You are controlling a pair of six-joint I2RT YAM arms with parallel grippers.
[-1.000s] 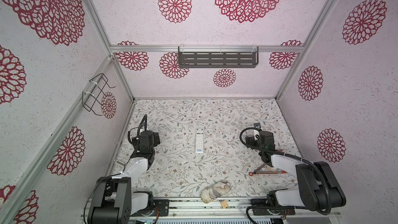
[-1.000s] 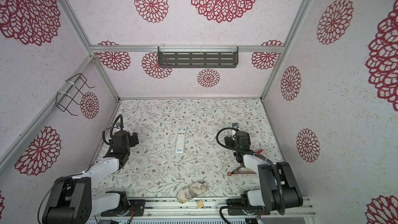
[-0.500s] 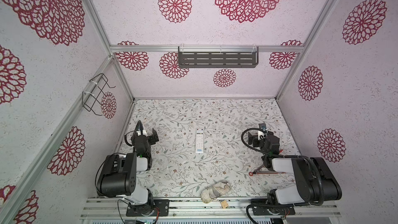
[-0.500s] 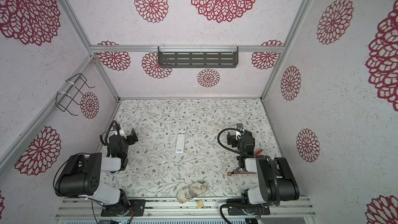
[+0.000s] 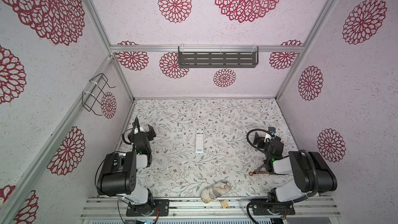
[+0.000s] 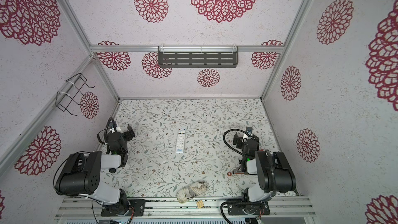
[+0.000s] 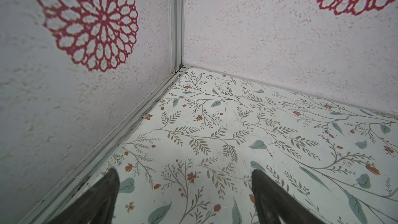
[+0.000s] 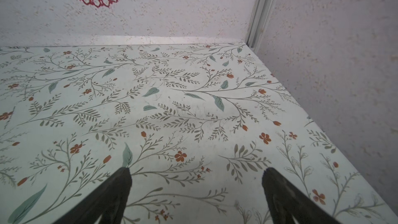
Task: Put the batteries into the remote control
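Floral table (image 5: 226,115), remote control (image 5: 199,140) mid-table — buttons up

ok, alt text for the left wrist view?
The left gripper is open and empty over the floral-patterned table, its two dark fingers in the foreground. Beyond, a metal corner post joins two pale textured walls, each with a red flower medallion.

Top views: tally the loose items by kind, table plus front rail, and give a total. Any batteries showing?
remote control: 1
red-brown ring-ended tool: 1
patterned cloth bundle: 1
small tan tag: 1
batteries: 0 visible in any view
Total: 4
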